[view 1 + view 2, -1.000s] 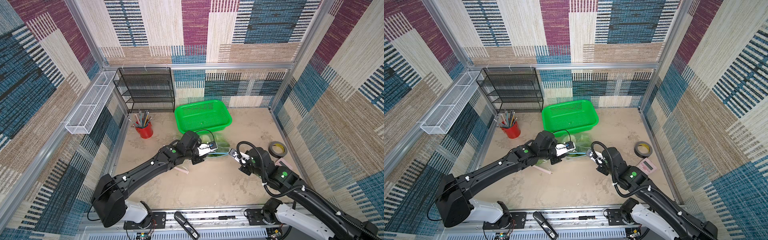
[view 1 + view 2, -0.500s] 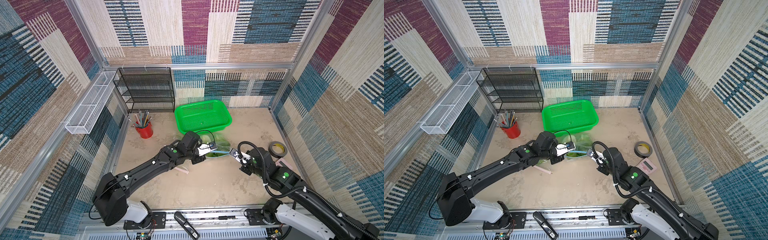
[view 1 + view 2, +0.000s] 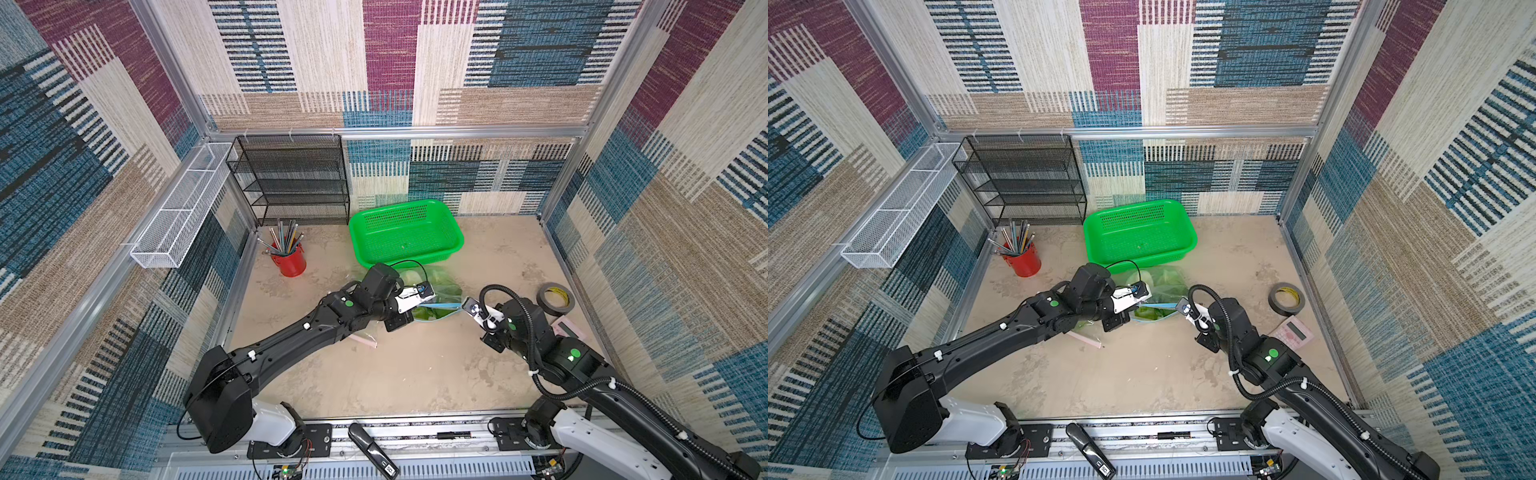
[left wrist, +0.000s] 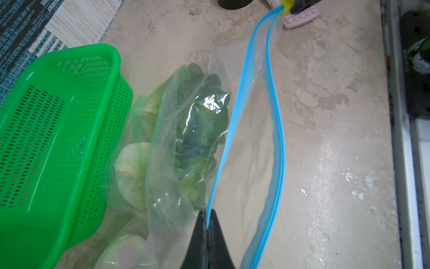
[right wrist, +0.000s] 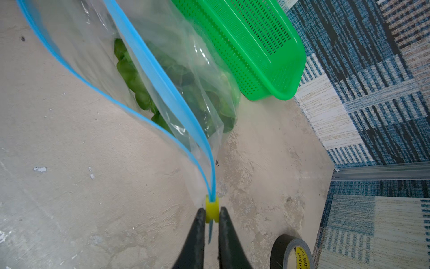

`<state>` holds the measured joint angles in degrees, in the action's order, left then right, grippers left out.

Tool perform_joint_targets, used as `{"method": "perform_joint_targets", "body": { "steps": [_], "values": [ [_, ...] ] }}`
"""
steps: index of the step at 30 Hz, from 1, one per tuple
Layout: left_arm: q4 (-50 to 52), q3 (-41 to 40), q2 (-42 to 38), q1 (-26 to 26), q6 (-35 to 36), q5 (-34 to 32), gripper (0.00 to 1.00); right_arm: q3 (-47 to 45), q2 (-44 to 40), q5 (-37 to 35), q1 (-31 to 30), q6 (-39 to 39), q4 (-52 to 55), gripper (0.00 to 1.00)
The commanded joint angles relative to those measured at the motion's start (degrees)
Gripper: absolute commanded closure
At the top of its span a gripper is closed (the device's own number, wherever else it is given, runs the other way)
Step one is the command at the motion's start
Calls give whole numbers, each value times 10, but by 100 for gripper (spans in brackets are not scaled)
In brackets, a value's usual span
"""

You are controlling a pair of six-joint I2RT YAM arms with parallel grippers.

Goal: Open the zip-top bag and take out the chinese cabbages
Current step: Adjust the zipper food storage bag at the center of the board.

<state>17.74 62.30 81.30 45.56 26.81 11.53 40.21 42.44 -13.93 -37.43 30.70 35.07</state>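
Left end effector (image 4: 206,212) pinches zip-top bag (image 4: 252,130), right end effector (image 5: 212,214) its slider (image 5: 212,204), near "LIAN LI" tape (image 5: 282,252).

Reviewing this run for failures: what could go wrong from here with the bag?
1. The left hand pinches only a thin edge of the bag; a tug may slip it free.
2. The right hand grips the small yellow slider at the zip's end; pulling further might just drag the bag and cabbages along.
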Motion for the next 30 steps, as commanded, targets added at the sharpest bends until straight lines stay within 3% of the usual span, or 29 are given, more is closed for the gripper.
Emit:
{"method": "perform_joint_targets", "body": {
  "steps": [1, 7, 12, 15, 18, 23, 30],
  "values": [
    [-32, -1, 1, 8, -58, 35, 100, 0, -8, 13, 0, -27, -30, 81],
    [-53, 6, 19, 34, -110, 19, 100, 4, -24, 11, 0, -55, -29, 55],
    [-62, 35, 45, 53, -173, -12, 100, 68, 8, 3, 0, -88, -6, 49],
    [-67, 53, 60, 66, -208, -25, 100, 117, 37, 24, 0, -143, -13, 48],
    [-82, 63, 72, 75, -244, -31, 100, 126, 54, 73, 0, -252, -56, 46],
    [-90, 68, 87, 85, -286, -58, 100, 78, 17, 100, 0, -432, -133, 51],
    [-125, 62, 86, 90, -320, -84, 100, -33, -79, 127, 0, -583, -201, 57]
  ]
}}
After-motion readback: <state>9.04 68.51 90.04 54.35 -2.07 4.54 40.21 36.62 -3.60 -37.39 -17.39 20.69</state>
